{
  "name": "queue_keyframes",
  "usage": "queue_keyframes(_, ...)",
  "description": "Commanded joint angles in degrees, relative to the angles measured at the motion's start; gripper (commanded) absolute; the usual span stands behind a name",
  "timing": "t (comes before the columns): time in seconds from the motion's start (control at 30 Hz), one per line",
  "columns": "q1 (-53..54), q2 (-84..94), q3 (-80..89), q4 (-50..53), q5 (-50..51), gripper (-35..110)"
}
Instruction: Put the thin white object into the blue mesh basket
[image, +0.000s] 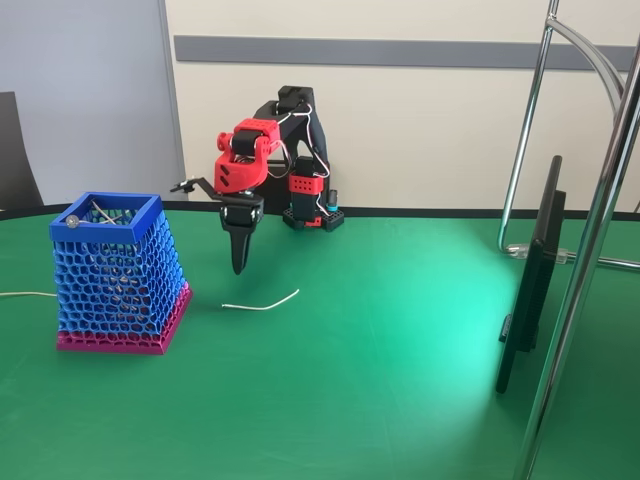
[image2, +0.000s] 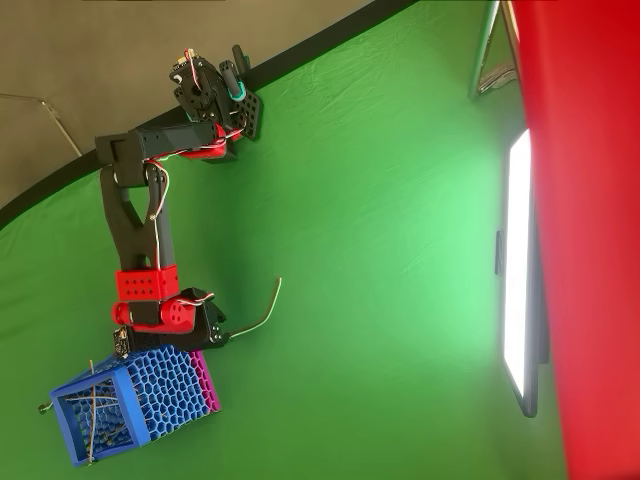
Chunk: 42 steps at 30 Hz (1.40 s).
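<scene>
Your slender, gently curved white strand (image: 262, 303) lies flat on the green cloth table (image: 380, 370), free of everything; in the overhead view it runs from about 7 to 1 o'clock (image2: 258, 314).

At 9 o'clock from it in the fixed view stands the square tapered basket of blue honeycomb mesh with a solid blue rim and magenta-pink bottom band (image: 118, 280), upright and well apart from the strand. Thin greyish sticks (image: 105, 213) lean inside it, one with a round metal knob at the rim corner.

Your red-and-black arm's black two-finger gripper (image: 239, 262) hangs point-down between basket and strand, at about 1 o'clock from the strand's near end, its tip above the cloth and touching nothing. The fingers are slightly open, holding nothing. In the overhead view the gripper (image2: 212, 338) sits just beside the basket's pink band (image2: 207, 380).

At 3 o'clock, well apart, a dark flat screen (image: 532, 275) stands edge-on beside chrome tubing (image: 590, 250).
</scene>
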Motion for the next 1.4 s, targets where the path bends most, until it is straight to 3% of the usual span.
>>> queue_keyframes(0.0,0.2,-1.4,-4.4,2.1,-1.1,17)
queue_keyframes(1.37,0.0,-22.2,-25.5,8.1,-1.0,18)
